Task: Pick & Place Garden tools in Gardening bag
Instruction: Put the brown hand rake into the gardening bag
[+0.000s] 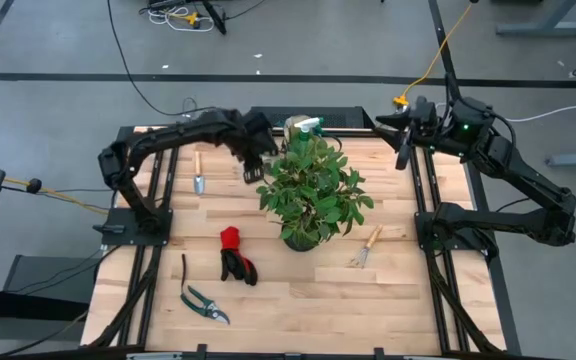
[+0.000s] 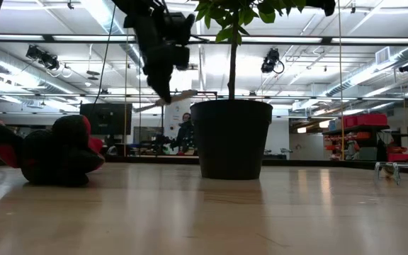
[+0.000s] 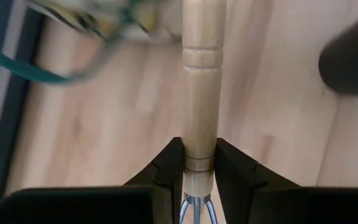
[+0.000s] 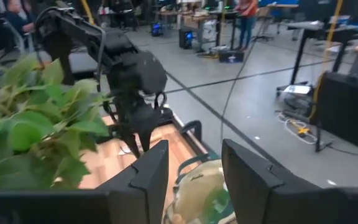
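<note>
The left gripper (image 3: 199,163) is clamped on the wooden handle of a hand rake (image 3: 201,81), carried above the table just short of the gardening bag (image 1: 303,127). The right gripper (image 4: 193,168), fingers spread, hovers to the right of that bag. Still out on the table, beside and in front of the left gripper: trowel (image 1: 198,176), gloves (image 1: 235,256), pruning shears (image 1: 202,301), second rake (image 1: 365,248).

This is a robotics lab or workshop in a large open industrial hall. The butcher-block table (image 1: 298,290) stands on a grey concrete floor (image 1: 58,40) crossed by loose cables (image 1: 128,60), and the low view shows exposed ceiling ducts and strip lights (image 2: 374,71). Farther back stand workbenches (image 4: 319,28) with equipment and what seem to be people (image 4: 247,12), though they are too blurred for more.
</note>
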Motion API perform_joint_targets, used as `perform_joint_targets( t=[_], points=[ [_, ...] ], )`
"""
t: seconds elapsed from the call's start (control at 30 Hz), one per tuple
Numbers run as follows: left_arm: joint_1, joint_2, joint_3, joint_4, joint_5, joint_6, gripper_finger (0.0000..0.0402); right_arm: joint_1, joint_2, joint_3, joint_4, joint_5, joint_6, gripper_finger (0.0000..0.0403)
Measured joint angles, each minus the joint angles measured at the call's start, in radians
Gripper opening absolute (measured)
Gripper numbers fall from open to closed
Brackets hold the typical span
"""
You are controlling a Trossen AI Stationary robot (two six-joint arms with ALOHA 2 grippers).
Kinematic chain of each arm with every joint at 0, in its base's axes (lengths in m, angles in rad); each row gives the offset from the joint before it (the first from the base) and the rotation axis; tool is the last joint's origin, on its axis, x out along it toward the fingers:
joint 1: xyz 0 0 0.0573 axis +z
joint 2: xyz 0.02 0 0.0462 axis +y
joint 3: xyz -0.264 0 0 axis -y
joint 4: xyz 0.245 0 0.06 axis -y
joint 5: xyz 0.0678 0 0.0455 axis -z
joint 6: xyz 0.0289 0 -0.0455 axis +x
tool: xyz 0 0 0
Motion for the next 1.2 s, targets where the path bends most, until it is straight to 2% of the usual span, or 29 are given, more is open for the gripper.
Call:
perform_joint_targets(
  t=[0.4,0.77,0.9,1.2],
  points=[
    [0.157,0.000,0.230,0.001,0.112,0.053,0.0075,-0.001,0.007,0.000,0.066,0.029,0.054,0.0151],
    [0.193,0.000,0.394,0.105,0.265,0.048,0.0075,-0.005,0.065,0.000,0.171,0.010,0.098,0.0155],
    [0.193,0.000,0.423,0.141,0.330,0.015,0.0075,-0.005,0.094,0.000,0.205,-0.005,0.094,0.0177],
    [0.182,0.000,0.436,0.271,0.505,-0.038,0.0075,-0.005,0.177,0.000,0.348,-0.062,0.116,0.0266]
  ],
)
